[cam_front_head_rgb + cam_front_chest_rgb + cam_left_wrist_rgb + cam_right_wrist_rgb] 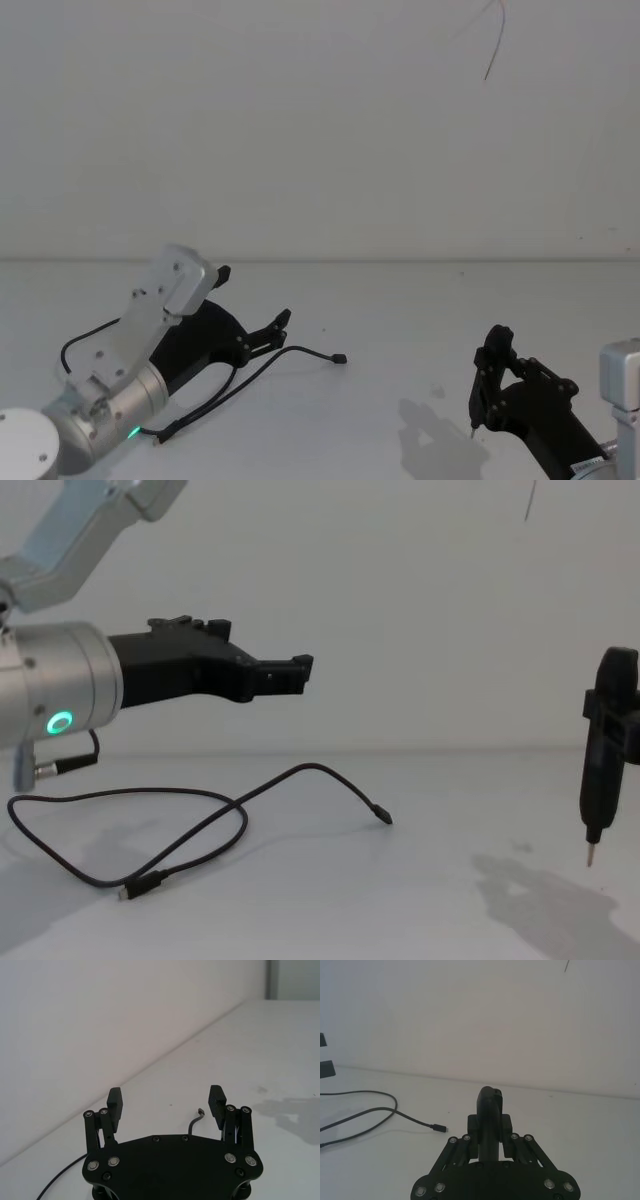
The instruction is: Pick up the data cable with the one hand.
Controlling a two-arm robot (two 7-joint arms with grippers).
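Left gripper (252, 297): this is your working pincer. Its fingers (115, 1102) are spread wide with nothing between them.
Data cable (240, 808): it lies slack on the table (450, 910), but the stretch toward the right plug arches up off it. One plug is close by the left arm's side. The other is out past the fingertips, toward the right.
Key relation: the cable sits below the spread fingers and a little ahead of them. The chest view shows clear air between gripper and table, so your move is mostly downward, with hardly any reach across.
Long axis: the strands under the gripper run roughly the way the fingers point, from near-left to far-right. By my reading the open fingers already stand across the cable, so you should need little wrist turn.
Nearer arm: the left, by a wide margin. The cable is well apart from the right side.
Left arm pose: the forearm is held about level and points forward and rightward. The green ring light (62, 722) on its silver cylinder is lit.
Right gripper (491, 1127): parked low on the right and pressed together on a slim pointed tool (598, 770), whose tip is just above the table.
Risk: the cable is thin and arches up off the surface, so your fingertips likely need not reach almost to the table before they close.
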